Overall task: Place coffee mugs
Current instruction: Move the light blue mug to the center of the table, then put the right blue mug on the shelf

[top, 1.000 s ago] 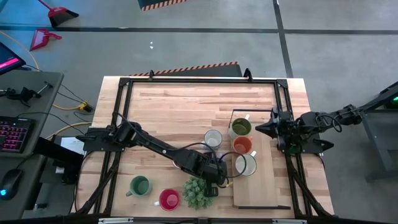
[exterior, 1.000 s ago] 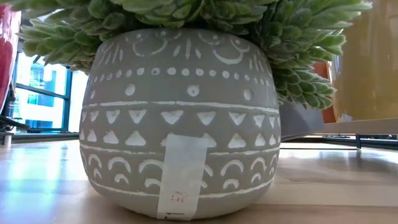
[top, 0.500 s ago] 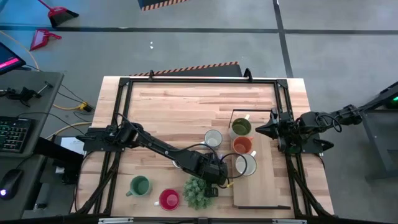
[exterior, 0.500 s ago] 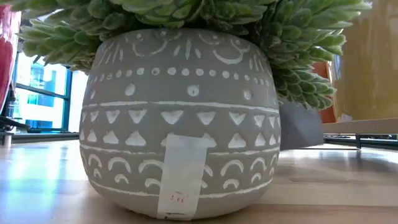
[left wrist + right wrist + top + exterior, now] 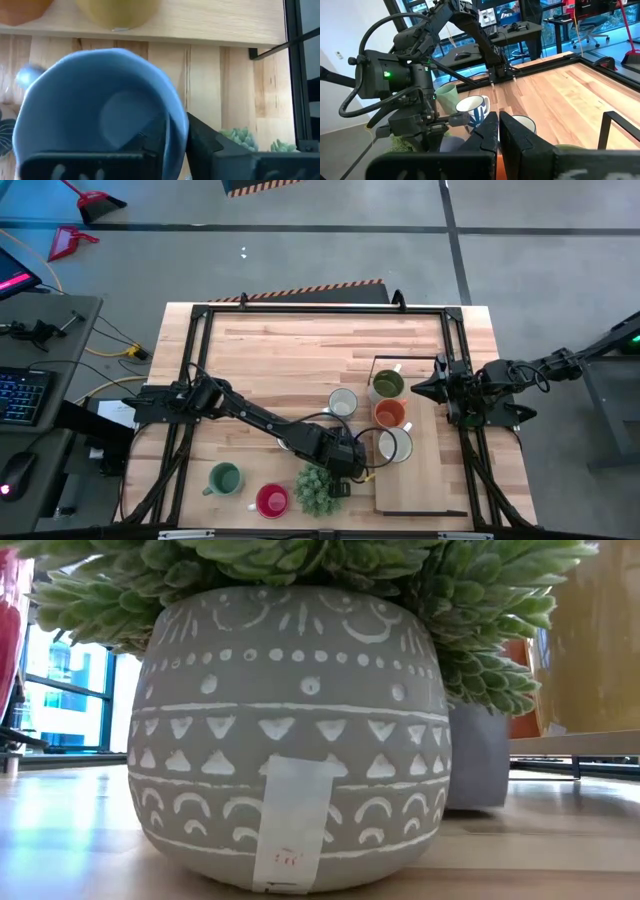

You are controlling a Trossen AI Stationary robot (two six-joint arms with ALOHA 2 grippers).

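Left gripper (image 5: pixel 170 142) straddles the blue-grey mug's (image 5: pixel 95 105) rim, one finger inside, one outside; grip state can't tell. Mug stands on the counter (image 5: pixel 290 360) beside the plant (image 5: pixel 318 490), near the raised board (image 5: pixel 425 470). Right gripper (image 5: pixel 498 131) clenched, empty, at counter's right edge.

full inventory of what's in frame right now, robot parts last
white mugs: 3, white; one on the table beside the board, one on the board, one with a blue pattern on the table partly under the left arm
olive mug: 1, olive green, on the board
orange mug: 1, orange, on the board between those two
blue-grey mug: 1, at the left gripper
green mug: 1, green, table's left part
red mug: 1, red, left of the plant
plant: 1, green, patterned grey pot
board: 1, light wood, table's right part
table: 1, wood, black frame
keyboard: 1, backlit, side desk
left gripper: at the blue-grey mug
right gripper: fingers shut, beside the board
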